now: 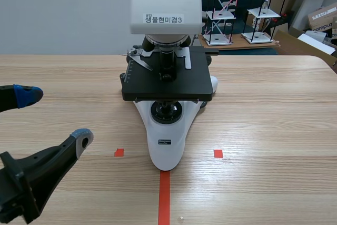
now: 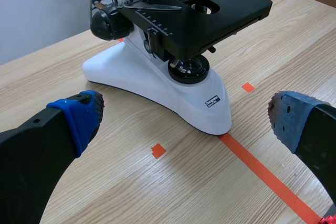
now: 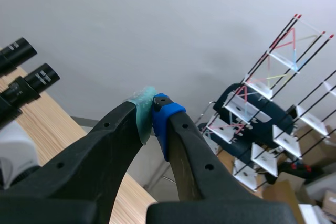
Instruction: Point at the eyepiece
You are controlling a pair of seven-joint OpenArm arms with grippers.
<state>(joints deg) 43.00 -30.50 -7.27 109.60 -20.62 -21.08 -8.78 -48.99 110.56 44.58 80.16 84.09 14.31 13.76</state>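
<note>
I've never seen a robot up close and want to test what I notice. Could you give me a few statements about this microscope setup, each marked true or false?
1. A microscope stands on the wooden table. True.
2. The left arm's jaws are closed tight. False: they stand wide open with nothing between them.
3. The right arm's jaws are shut, with their two soft pads pressed together. True.
4. The right arm's jaws are clamped around an eyepiece. False: the two black eyepieces sit off to one side of them, untouched, and the jaws hold nothing.
5. An orange-red tape line runs up to the microscope's white foot. True.
</note>
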